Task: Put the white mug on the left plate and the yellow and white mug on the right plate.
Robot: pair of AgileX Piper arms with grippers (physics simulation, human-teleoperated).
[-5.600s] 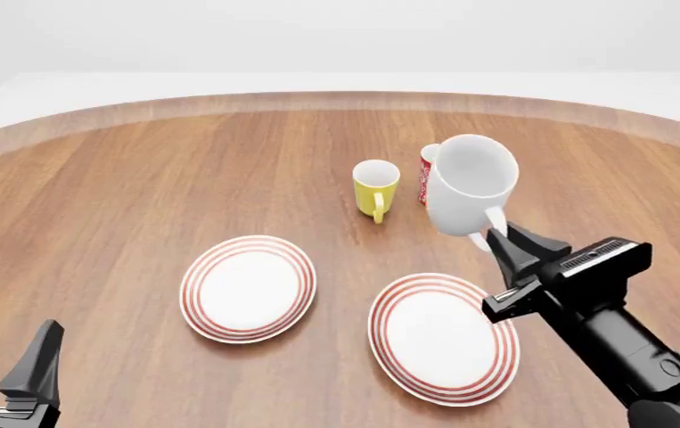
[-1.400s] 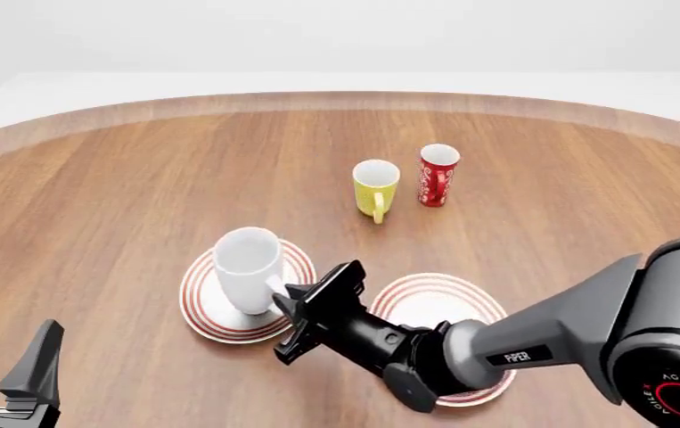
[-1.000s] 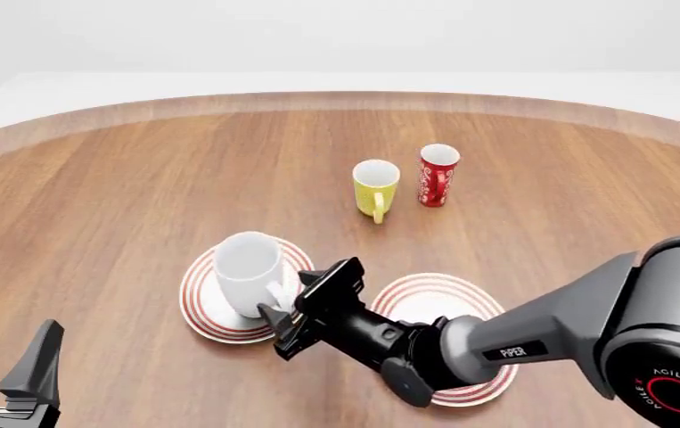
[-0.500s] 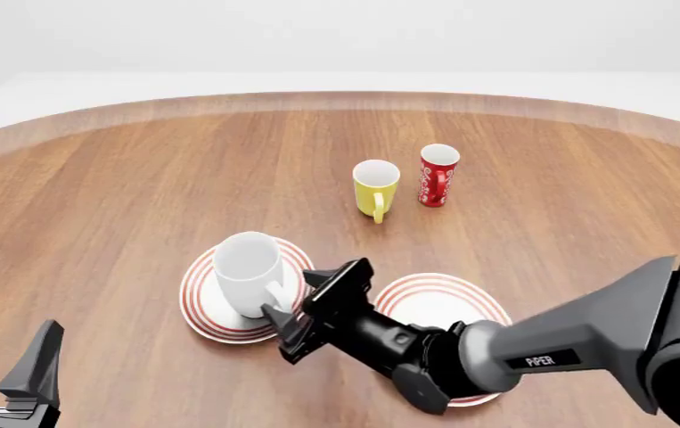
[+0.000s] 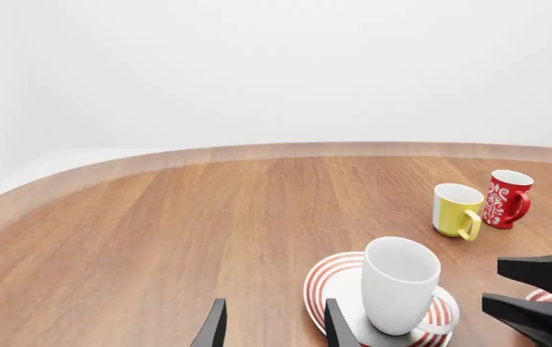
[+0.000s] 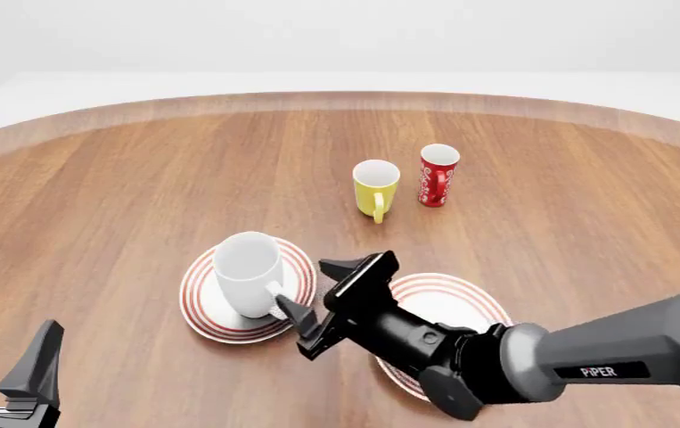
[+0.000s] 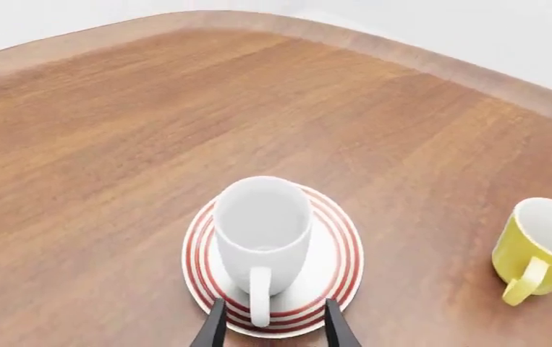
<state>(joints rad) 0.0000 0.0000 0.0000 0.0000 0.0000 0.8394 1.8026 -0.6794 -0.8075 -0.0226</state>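
Observation:
The white mug (image 6: pixel 248 270) stands upright on the left plate (image 6: pixel 200 314), its handle turned toward my right gripper (image 6: pixel 317 290). That gripper is open just beside the handle, with nothing held. The right wrist view shows the white mug (image 7: pixel 261 230) on the left plate (image 7: pixel 198 249), its handle pointing in between the spread fingertips (image 7: pixel 333 327). My right arm partly covers the right plate (image 6: pixel 471 303). The yellow and white mug (image 6: pixel 375 187) stands further back on the table. Near the front left edge my left gripper (image 6: pixel 4 357) is open and idle.
A slim red mug (image 6: pixel 438 174) with white markings stands right beside the yellow and white mug. The left wrist view shows the white mug (image 5: pixel 399 293), the yellow and white mug (image 5: pixel 456 210), the red mug (image 5: pixel 507 199) and my right gripper (image 5: pixel 519 289).
My right gripper carried the white mug from the back right to the left plate, set it down, opened off the handle and drew back a little to the right. The left arm has not moved.

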